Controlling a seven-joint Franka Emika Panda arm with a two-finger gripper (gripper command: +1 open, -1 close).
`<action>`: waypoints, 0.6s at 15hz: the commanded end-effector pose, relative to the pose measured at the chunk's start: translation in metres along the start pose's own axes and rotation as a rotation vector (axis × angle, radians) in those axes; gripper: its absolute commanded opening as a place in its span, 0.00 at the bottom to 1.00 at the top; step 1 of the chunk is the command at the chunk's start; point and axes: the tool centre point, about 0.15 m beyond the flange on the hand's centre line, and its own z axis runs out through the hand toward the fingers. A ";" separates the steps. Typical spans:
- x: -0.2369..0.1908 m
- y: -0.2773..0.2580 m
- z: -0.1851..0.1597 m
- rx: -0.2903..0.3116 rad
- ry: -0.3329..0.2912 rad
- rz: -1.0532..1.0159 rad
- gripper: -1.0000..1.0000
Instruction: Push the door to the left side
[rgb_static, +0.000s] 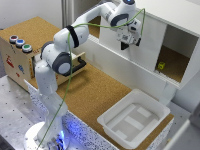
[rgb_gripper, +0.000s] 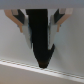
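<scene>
The door (rgb_static: 150, 46) is a flat white panel standing across the middle of the white cabinet (rgb_static: 182, 17). The compartment at the exterior view's right is open. My gripper (rgb_static: 125, 47) is right in front of the door's face, about mid-panel, and I cannot tell whether it touches. In the wrist view the gripper (rgb_gripper: 44, 63) shows dark fingers closed to a point over the plain white door surface (rgb_gripper: 67, 47), with nothing between them. A thin grey line (rgb_gripper: 20, 64) crosses the white surface near the tips.
A small yellow object (rgb_static: 161, 65) sits inside the open compartment. A shallow white tray (rgb_static: 112, 120) lies on the cork tabletop (rgb_static: 92, 92) in front of the cabinet. A wooden box (rgb_static: 15, 60) with coloured buttons stands at the exterior view's left.
</scene>
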 end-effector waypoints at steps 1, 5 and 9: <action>0.016 -0.075 0.009 -0.127 0.068 0.082 0.00; 0.033 -0.125 0.022 -0.160 0.055 0.124 0.00; 0.049 -0.167 0.030 -0.180 0.049 0.137 0.00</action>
